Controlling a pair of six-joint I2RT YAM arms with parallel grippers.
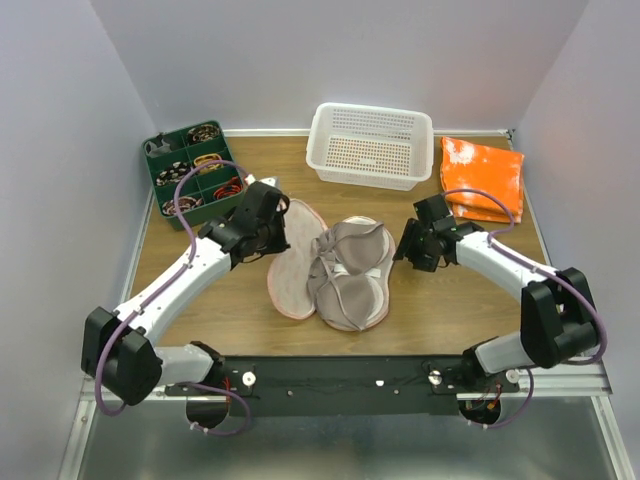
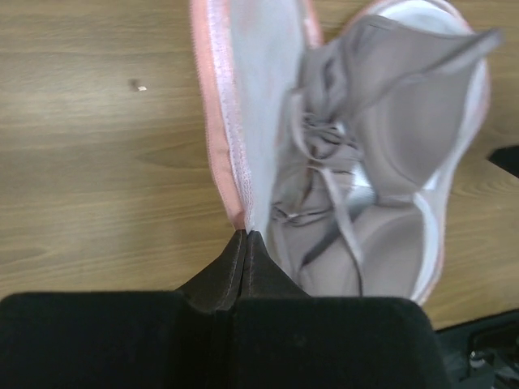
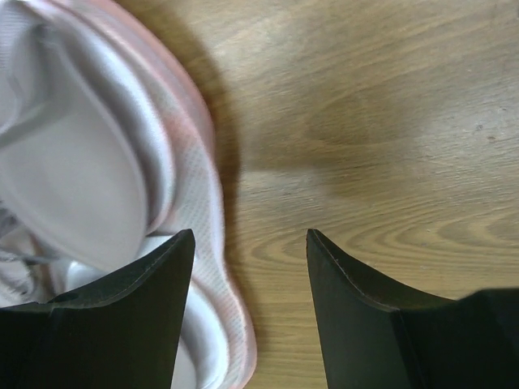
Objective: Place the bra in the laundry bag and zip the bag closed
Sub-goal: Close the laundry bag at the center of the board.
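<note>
The laundry bag (image 1: 290,268) lies open like a clamshell mid-table, pale pink with a pink rim. The taupe bra (image 1: 352,268) is bunched in its right half, cups and thin straps showing. My left gripper (image 1: 283,236) is shut on the rim of the bag's left flap; in the left wrist view the gripper (image 2: 245,235) pinches the pink zipper edge of the laundry bag (image 2: 259,97), with the bra (image 2: 405,130) just to the right. My right gripper (image 1: 405,246) stands open beside the bag's right edge. In the right wrist view this gripper (image 3: 250,239) holds nothing, its left finger over the rim of the laundry bag (image 3: 199,170).
A white perforated basket (image 1: 370,146) stands at the back centre. An orange-and-white folded cloth (image 1: 482,178) lies at the back right. A green compartment tray (image 1: 195,170) with small items sits at the back left. Grey walls close in three sides.
</note>
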